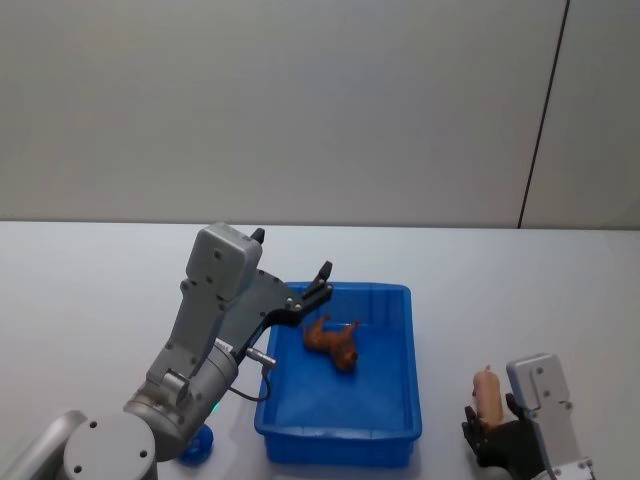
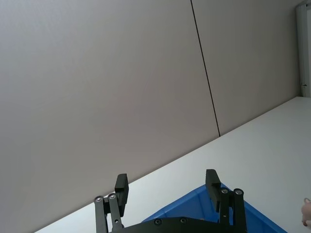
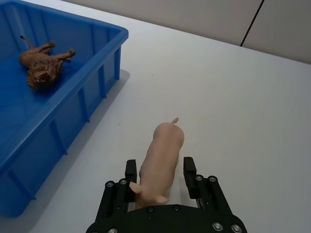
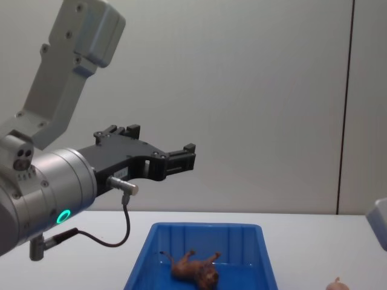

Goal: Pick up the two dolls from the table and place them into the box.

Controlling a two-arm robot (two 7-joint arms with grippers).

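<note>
The blue box (image 1: 405, 400) stands on the white table (image 1: 520, 290), just in front of me. A brown doll (image 1: 333, 343) lies on its side on the box floor, also seen as the brown doll (image 3: 43, 65) and the brown doll (image 4: 193, 269). My left gripper (image 1: 318, 282) hovers open and empty over the box's rear left part, well above the rim (image 4: 205, 228). To the right of the box, a pale pink doll (image 3: 161, 158) rests on the table. My right gripper (image 3: 159, 165) is closing around its body, one finger at each flank.
A small blue object (image 1: 195, 447) lies on the table under my left arm, left of the box. A grey wall with a dark vertical seam (image 1: 540, 120) stands behind the table. Bare tabletop stretches right of the box and behind it.
</note>
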